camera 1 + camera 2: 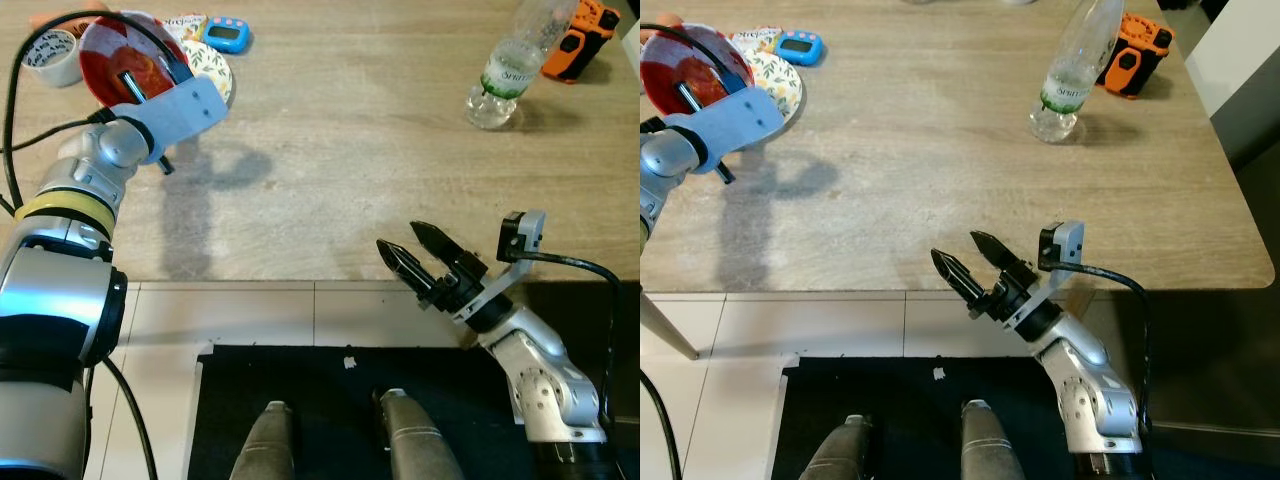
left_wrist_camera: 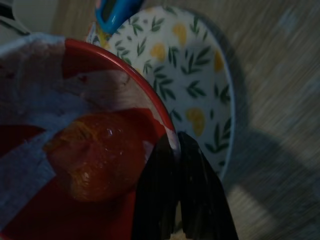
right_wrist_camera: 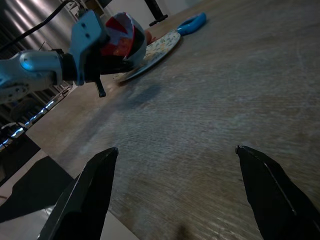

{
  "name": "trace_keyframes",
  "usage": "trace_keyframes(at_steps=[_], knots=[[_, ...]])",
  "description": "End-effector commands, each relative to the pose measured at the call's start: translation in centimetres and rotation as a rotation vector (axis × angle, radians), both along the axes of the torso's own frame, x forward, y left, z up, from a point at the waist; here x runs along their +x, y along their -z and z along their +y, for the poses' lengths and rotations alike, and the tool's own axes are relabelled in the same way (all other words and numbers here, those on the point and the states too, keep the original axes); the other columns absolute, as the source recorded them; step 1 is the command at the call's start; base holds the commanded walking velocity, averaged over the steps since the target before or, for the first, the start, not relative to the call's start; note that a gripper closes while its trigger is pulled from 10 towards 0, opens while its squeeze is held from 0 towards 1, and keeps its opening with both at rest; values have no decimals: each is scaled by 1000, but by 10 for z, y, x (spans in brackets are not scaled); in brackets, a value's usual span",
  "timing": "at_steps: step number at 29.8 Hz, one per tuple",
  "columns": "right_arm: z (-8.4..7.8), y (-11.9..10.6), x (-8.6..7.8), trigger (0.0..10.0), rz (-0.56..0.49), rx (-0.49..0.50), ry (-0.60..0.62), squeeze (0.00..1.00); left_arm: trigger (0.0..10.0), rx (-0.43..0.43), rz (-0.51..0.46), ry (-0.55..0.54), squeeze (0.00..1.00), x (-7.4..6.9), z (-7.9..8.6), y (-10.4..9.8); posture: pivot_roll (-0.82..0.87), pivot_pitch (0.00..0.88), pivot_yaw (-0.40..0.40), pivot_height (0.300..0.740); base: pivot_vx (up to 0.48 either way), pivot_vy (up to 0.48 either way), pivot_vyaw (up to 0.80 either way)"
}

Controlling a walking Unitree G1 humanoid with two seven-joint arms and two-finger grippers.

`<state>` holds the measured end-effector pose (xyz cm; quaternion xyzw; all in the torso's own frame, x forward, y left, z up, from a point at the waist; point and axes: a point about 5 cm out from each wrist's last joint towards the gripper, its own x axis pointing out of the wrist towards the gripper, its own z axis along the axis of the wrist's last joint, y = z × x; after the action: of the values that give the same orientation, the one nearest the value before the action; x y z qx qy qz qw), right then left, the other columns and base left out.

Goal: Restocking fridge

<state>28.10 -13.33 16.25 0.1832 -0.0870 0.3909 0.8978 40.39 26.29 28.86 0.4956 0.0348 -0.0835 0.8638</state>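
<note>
Upper left: left gripper [image 2: 175, 165] clamped on the rim of the red bowl [image 1: 125, 62], lifted above the patterned plate [image 2: 200, 85]; the bowl's orange contents are blurry. Lower right: right gripper [image 1: 412, 250] spread open, empty. Upper right: bottle [image 1: 510, 70], top cut off.

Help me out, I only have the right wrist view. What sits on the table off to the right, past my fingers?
Observer: A clear plastic bottle stands at the table's far right, ahead of the open right gripper.
Operator: Anything next to it?
Observer: An orange and black device lies just beyond it, near the corner.
Operator: And the left arm's load, what's inside?
Observer: The red bowl, pinched at its rim by the left gripper, holds one orange-red lump of food.
</note>
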Motion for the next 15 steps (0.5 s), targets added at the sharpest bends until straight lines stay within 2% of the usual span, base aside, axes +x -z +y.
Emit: trace_keyframes(at_steps=[1, 3, 4, 6, 7, 9, 11, 12, 13, 15], knots=[[-3, 7, -2, 10000, 15, -8, 5, 0, 0, -43, -28, 35, 0, -1, -1, -14, -76, 207, -1, 740, 0, 0, 0], [-3, 4, 3, 10000, 0, -8, -3, 0, 0, -123, 10, 172, 0, -4, -9, -28, -66, 184, -1, 740, 0, 0, 0], [-3, 4, 3, 10000, 0, -8, -3, 0, 0, -123, 10, 172, 0, -4, -9, -28, -66, 184, -1, 740, 0, 0, 0], [-2, 3, 6, 10000, -9, -8, -9, 0, 0, -148, 51, 295, 0, -8, -15, -36, -61, 176, 0, 740, 0, 0, 0], [-2, 2, 7, 10000, -15, -7, -14, 0, 0, -147, 106, 391, 0, -12, -21, -36, -54, 169, -1, 740, 0, 0, 0], [-2, 2, 7, 10000, -15, -7, -14, 0, 0, -147, 106, 391, 0, -12, -21, -36, -54, 169, -1, 740, 0, 0, 0], [-2, 1, 10, 10000, -23, -6, -22, 0, 0, -107, 240, 568, 0, -20, -31, -28, -41, 161, 3, 740, 0, 0, 0], [-2, 1, 10, 10000, -23, -6, -22, 0, 0, -107, 240, 568, 0, -20, -31, -28, -41, 161, 3, 740, 0, 0, 0], [-1, 1, 12, 10000, -25, -7, -23, 0, 39, -60, 336, 633, 0, -25, -35, -15, -34, 158, 0, 740, 0, 0, 0], [-1, 1, 12, 10000, -25, -7, -23, 0, 39, -60, 336, 633, 0, -25, -35, -15, -34, 158, 0, 740, 0, 0, 0]])
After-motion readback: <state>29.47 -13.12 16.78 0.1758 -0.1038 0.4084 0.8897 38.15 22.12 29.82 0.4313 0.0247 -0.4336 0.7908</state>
